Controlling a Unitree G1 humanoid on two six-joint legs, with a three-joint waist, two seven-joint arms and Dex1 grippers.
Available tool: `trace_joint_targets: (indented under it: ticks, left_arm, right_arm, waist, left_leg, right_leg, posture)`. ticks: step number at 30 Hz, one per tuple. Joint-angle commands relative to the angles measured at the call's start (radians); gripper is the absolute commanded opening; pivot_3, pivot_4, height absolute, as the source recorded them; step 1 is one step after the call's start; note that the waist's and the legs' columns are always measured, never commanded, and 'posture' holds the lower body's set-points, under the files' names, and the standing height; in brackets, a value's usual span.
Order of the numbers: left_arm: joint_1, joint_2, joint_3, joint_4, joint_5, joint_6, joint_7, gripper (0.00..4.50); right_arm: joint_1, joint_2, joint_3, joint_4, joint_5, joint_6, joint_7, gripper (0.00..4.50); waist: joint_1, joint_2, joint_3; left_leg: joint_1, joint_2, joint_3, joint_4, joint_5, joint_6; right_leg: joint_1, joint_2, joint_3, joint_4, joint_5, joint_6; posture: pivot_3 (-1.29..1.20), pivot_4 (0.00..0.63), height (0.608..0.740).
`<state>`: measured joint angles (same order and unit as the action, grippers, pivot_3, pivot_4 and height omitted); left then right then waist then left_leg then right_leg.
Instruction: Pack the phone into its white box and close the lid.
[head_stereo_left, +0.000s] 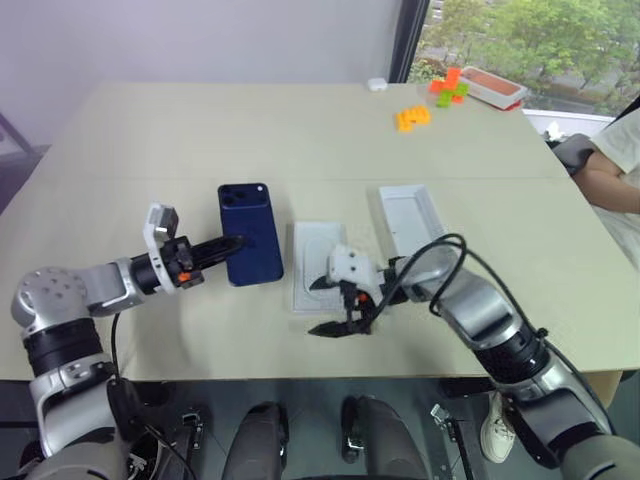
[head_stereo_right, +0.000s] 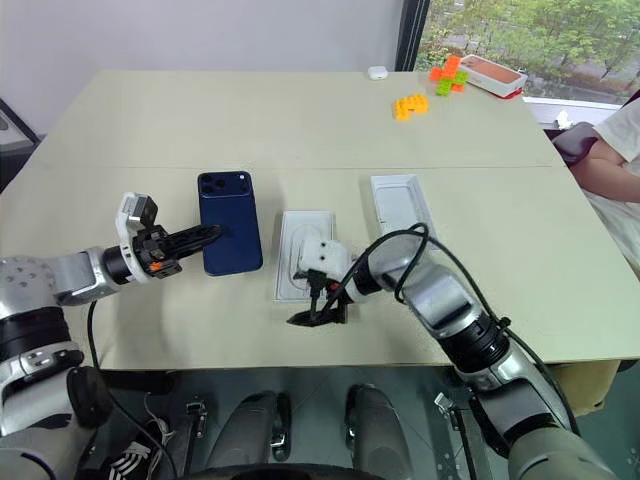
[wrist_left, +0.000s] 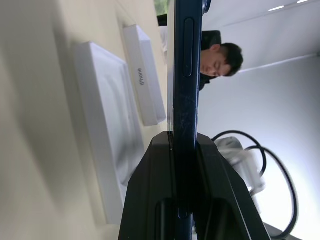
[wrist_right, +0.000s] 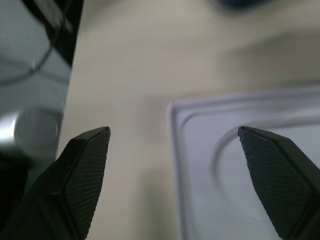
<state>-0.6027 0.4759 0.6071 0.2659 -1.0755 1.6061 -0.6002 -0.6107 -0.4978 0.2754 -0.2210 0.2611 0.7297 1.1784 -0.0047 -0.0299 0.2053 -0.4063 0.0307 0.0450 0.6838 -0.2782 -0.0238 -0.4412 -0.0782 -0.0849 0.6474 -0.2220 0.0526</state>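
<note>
Two steps are left, as I judge it: the phone (head_stereo_left: 250, 233) is not yet in the white box (head_stereo_left: 318, 262), and the lid (head_stereo_left: 411, 217) lies apart, just right of the box, toward the table's (head_stereo_left: 200, 140) middle. The left gripper (head_stereo_left: 232, 245) is clamped on the phone's left edge; the left wrist view shows the phone pinched edge-on, seemingly raised off the table, though I cannot be sure. The right gripper (head_stereo_left: 332, 306) hangs with fingers spread wide and empty over the box's near left corner. The table is plain beige and matte; orange and green blocks (head_stereo_left: 413, 118) and a red-topped tray (head_stereo_left: 492, 86) sit at its far right corner, by a window. A person sits at the right edge.
</note>
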Motion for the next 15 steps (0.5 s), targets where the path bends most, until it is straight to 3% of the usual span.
trace_joint_targets:
  ticks: [1,8,15]
  left_arm:
    - [-0.041,-0.041,-0.034,-0.068,-0.087,0.008,0.061,0.00]
    - [-0.051,-0.089,-0.105,-0.027,-0.124,0.008,0.154,0.00]
    - [-0.078,-0.152,-0.164,0.023,-0.069,0.004,0.186,0.00]
  right_arm:
    - [0.039,-0.078,-0.139,0.052,0.050,-0.196,0.061,4.39]
    - [0.072,-0.179,-0.193,0.191,0.018,-0.392,0.090,4.39]
    - [0.077,-0.193,-0.181,0.216,0.016,-0.415,0.065,4.39]
  waist:
    - [0.010,0.000,0.000]
    - [0.000,0.000,0.000]
    - [-0.006,0.000,0.000]
  left_leg:
    - [0.000,0.000,0.000,0.000,0.000,0.000]
    - [0.001,0.000,0.001,-0.001,-0.001,0.001]
    - [0.001,-0.001,0.002,0.000,0.000,0.001]
  right_leg:
    - [0.001,0.000,0.000,0.000,0.000,0.000]
    - [0.000,0.001,0.000,0.000,0.000,0.000]
    - [0.000,0.001,0.001,0.000,0.000,0.000]
  posture:
    - [0.00,0.150,0.740]
    - [0.00,0.150,0.740]
    - [0.00,0.150,0.740]
